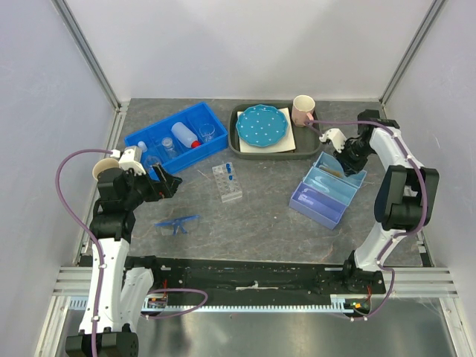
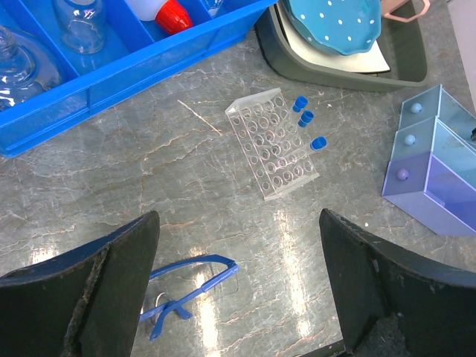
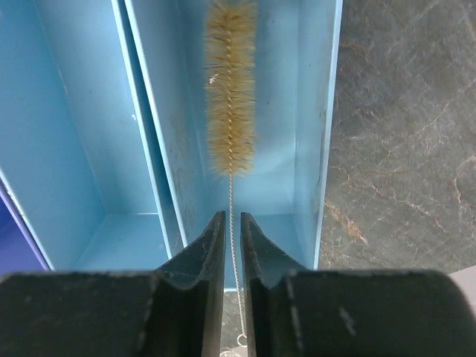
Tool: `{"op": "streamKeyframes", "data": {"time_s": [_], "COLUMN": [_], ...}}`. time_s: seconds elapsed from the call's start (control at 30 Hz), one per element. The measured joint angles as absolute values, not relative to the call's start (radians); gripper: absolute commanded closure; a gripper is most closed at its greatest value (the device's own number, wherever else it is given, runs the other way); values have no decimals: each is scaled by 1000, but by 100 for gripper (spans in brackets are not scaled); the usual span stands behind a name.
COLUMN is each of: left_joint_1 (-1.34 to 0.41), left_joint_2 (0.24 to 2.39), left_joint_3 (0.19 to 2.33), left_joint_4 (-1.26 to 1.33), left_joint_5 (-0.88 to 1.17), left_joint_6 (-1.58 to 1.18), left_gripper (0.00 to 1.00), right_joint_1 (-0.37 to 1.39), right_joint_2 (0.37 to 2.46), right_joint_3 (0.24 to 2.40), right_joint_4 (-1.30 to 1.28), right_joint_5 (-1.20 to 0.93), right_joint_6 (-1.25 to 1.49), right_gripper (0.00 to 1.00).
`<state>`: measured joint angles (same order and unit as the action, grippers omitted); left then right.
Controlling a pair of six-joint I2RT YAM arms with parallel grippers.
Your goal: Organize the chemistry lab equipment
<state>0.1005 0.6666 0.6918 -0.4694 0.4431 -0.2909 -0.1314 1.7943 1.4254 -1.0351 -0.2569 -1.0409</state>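
My left gripper (image 1: 167, 184) (image 2: 238, 217) is open wide and empty above the table. The blue safety glasses (image 1: 177, 223) (image 2: 190, 286) lie just below it. The clear test-tube rack (image 1: 227, 182) (image 2: 274, 141) with blue-capped tubes (image 2: 303, 119) lies ahead of it. The blue bin (image 1: 141, 140) holds the white squeeze bottle with red nozzle (image 1: 184, 136) (image 2: 160, 11) and clear glassware (image 1: 207, 132). My right gripper (image 1: 348, 160) (image 3: 231, 219) has its jaws a narrow gap apart, astride the wire handle of a tan bottle brush (image 3: 230, 89). The brush head lies in a light blue tray (image 1: 338, 169) (image 3: 312, 111).
A dark tray (image 1: 238, 145) holds the blue dotted plate (image 1: 262, 125), with a pink mug (image 1: 303, 110) at its right end. A purple box (image 1: 318, 204) adjoins the light blue trays.
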Motion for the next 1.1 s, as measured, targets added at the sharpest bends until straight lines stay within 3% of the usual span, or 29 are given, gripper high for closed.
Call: {"op": "streamKeyframes", "data": {"time_s": [0.13, 0.4, 0.73, 1.1], "left_joint_1": [101, 100, 101, 39], "left_joint_2": [667, 670, 743, 609], "left_joint_3": [692, 692, 692, 697], "left_joint_4": [-469, -469, -546, -837], "left_joint_5": [443, 445, 451, 260], "left_joint_6": [-291, -291, -417, -763], "left_gripper": [6, 0, 0, 0], "right_joint_1": [-120, -122, -107, -107], "right_joint_2": [1796, 1642, 1238, 1224], "right_joint_3": [1451, 1454, 1085, 994], "right_joint_4": [-1036, -1023, -932, -895], "right_joint_5": [-270, -431, -876, -1054], "right_joint_6": [-1007, -899, -824, -790], "right_gripper": [70, 66, 62, 61]}}
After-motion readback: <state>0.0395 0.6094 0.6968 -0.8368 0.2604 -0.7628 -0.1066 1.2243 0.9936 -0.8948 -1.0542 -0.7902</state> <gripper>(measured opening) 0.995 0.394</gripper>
